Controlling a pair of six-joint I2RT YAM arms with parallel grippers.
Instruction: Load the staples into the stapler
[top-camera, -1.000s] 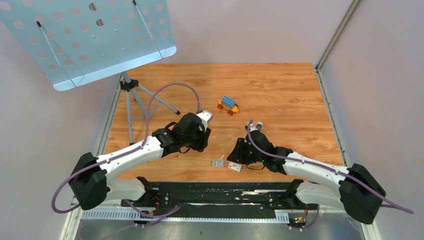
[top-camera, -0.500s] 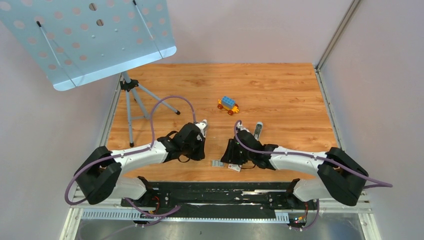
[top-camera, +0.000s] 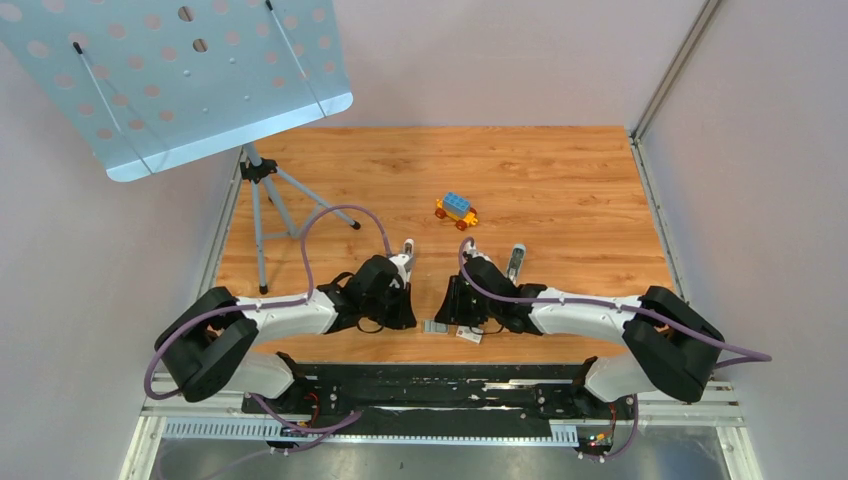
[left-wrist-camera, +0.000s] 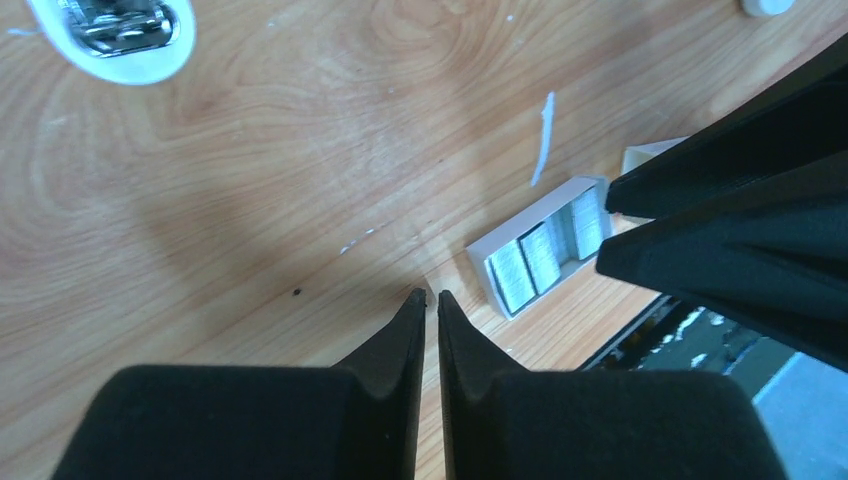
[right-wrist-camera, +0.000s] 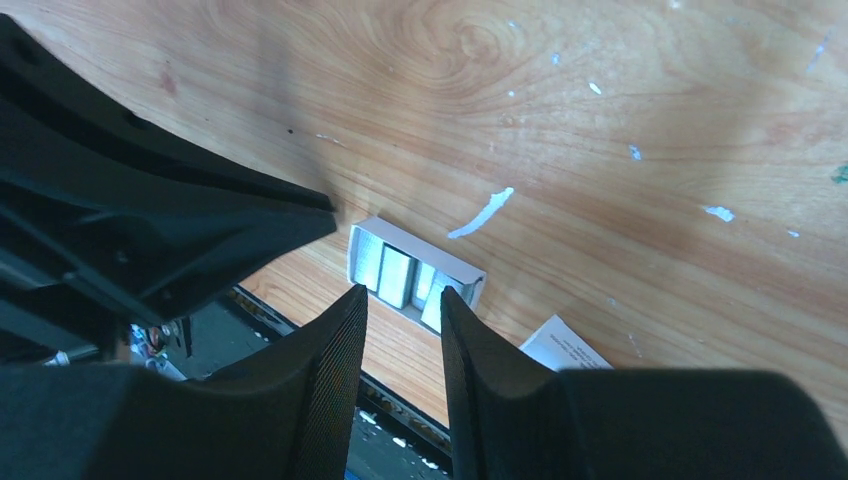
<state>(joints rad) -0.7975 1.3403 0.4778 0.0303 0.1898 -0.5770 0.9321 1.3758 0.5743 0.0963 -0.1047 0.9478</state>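
The staples (top-camera: 435, 327) are short grey ribbed strips in a small white tray by the table's near edge. They also show in the left wrist view (left-wrist-camera: 540, 255) and the right wrist view (right-wrist-camera: 400, 275). My left gripper (top-camera: 408, 315) (left-wrist-camera: 431, 296) is shut and empty, just left of the tray. My right gripper (top-camera: 452, 312) (right-wrist-camera: 403, 292) is open, its jaws just above the tray's right end. The white stapler (top-camera: 405, 252) lies on the wood behind my left arm, and its metal end shows in the left wrist view (left-wrist-camera: 110, 30).
A white printed cardboard box (top-camera: 468, 335) (right-wrist-camera: 565, 350) lies right of the tray. A slim grey object (top-camera: 517, 260) lies behind the right arm. A toy block car (top-camera: 456, 211) stands mid-table. A tripod stand (top-camera: 262, 190) is at the left. The black rail (top-camera: 440, 385) borders the near edge.
Both grippers have closed in on the staples from either side. The white stapler and the grey object now lie uncovered behind them.
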